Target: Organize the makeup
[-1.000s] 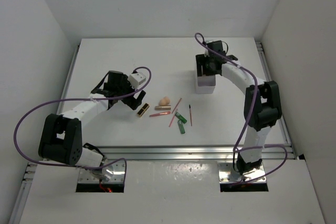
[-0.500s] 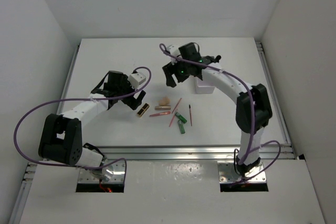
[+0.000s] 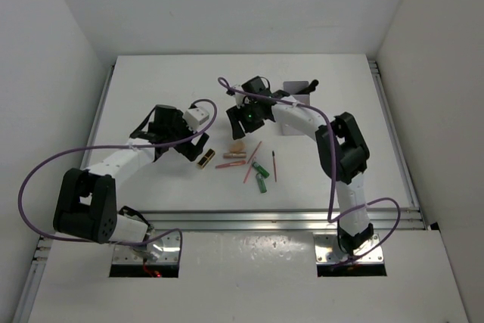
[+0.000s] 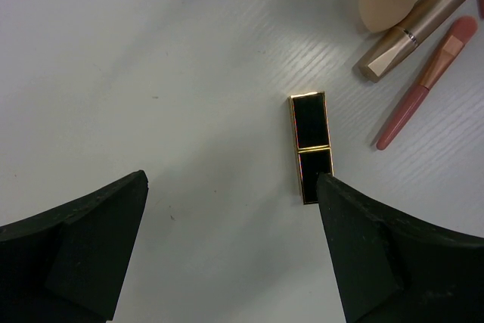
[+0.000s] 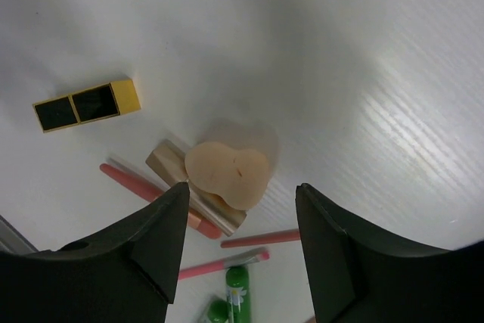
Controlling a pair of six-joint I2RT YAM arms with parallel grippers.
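The makeup lies in a cluster mid-table: a black-and-gold lipstick (image 3: pixel 205 159), a beige sponge (image 3: pixel 237 146) resting on a copper tube (image 3: pixel 235 155), pink pencils (image 3: pixel 252 160) and two green bottles (image 3: pixel 261 179). My left gripper (image 3: pixel 189 147) is open and empty just left of the lipstick (image 4: pixel 310 147), whose near end lies by the right finger (image 4: pixel 363 247). My right gripper (image 3: pixel 240 120) is open and empty above the sponge (image 5: pixel 227 174), with its fingers (image 5: pixel 144 247) on either side of it.
A white box (image 3: pixel 296 115) stands behind the cluster, partly hidden by the right arm, with a dark handle (image 3: pixel 313 84) at its far corner. A thin dark pencil (image 3: pixel 274 166) lies right of the cluster. The table's metal front rail (image 3: pixel 265 218) runs below.
My right arm has swung left from over the white box to above the sponge. My left gripper has hardly moved.
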